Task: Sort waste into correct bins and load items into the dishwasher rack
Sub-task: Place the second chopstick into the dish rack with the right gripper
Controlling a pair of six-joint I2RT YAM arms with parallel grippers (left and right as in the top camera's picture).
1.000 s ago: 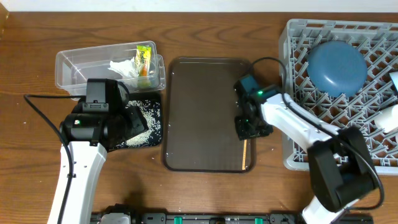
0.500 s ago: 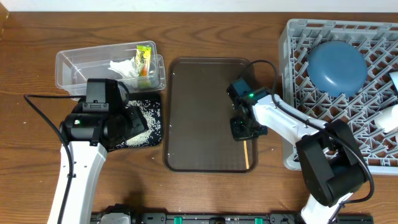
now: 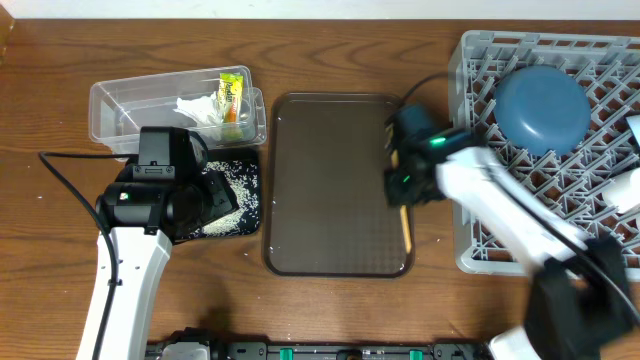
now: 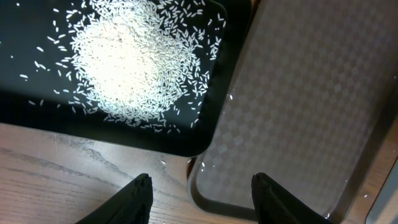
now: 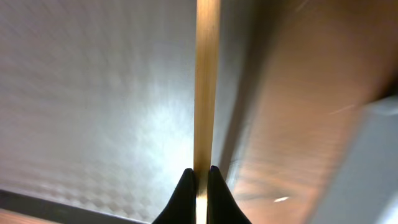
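My right gripper (image 3: pixel 405 192) (image 5: pixel 199 177) is shut on a thin wooden chopstick (image 5: pixel 206 81), which it holds over the right edge of the brown serving tray (image 3: pixel 330 180); the stick's end (image 3: pixel 406 235) shows below the gripper. The light-grey dishwasher rack (image 3: pixel 470 150) at the right holds the blue bowl-plate (image 3: pixel 543 108). My left gripper (image 4: pixel 200 193) is open and empty above the black tray (image 4: pixel 37 106), which holds loose rice (image 4: pixel 134 59). The clear tub (image 3: pixel 130 105) holds white tissue (image 3: pixel 197 108) and the yellow-green wrapper (image 3: pixel 232 98).
A white item (image 3: pixel 625 190) pokes out at the rack's right edge. The brown serving tray's corner lies to the right of my left gripper (image 4: pixel 298 124). Bare wooden table (image 3: pixel 330 45) surrounds everything. The left arm (image 3: pixel 150 200) covers part of the black tray.
My right gripper has swung from the tray's right side toward the rack, carrying the chopstick, which now points along the tray's right edge. The left arm has not moved.
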